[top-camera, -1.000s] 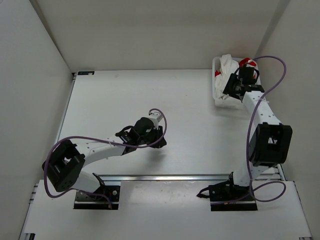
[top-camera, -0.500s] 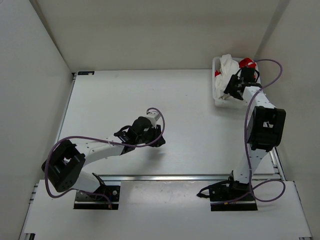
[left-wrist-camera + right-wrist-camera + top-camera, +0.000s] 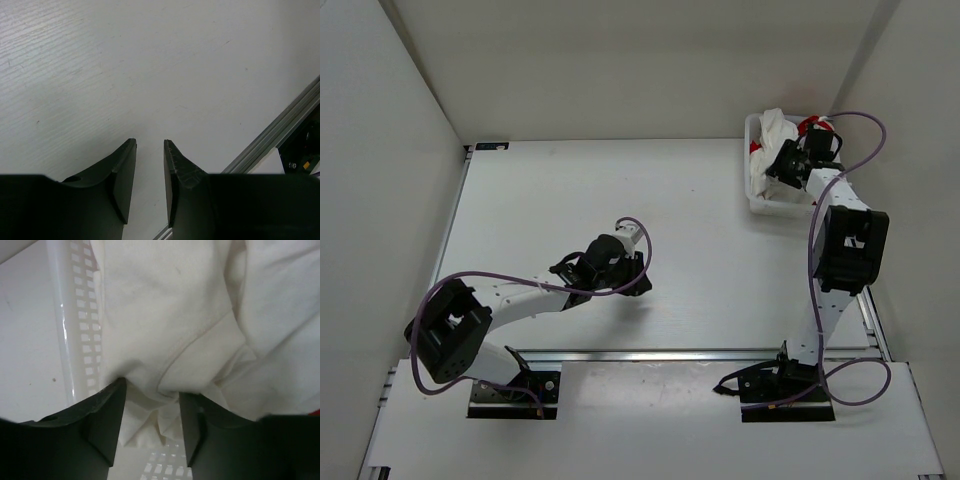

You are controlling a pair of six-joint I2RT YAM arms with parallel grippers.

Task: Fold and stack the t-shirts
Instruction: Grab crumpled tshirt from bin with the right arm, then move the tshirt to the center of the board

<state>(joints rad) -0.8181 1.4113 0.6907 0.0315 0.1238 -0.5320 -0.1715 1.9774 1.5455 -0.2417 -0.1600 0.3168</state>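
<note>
Task barely begun: nothing folded, nothing stacked. Right claw straddled bunched white t-shirt inside basket; firm pinch or not, couldn't tell. Red t-shirt just beyond it. Left claw narrow, empty.

Bright, even light falls from overhead, so the white table and the walls look flat. Only a faint, soft shadow lies just right of the left arm. The overhead view is sharp throughout, its side walls leaning outward at the edges. At the left wrist, the left gripper is a black, soft-edged shape, while the table grain beyond is crisp. At the right wrist, the white t-shirt is nearly washed out, its folds marked only by grey shading. A glare streak runs down the basket wall, and the right gripper is dark and blurred.
</note>
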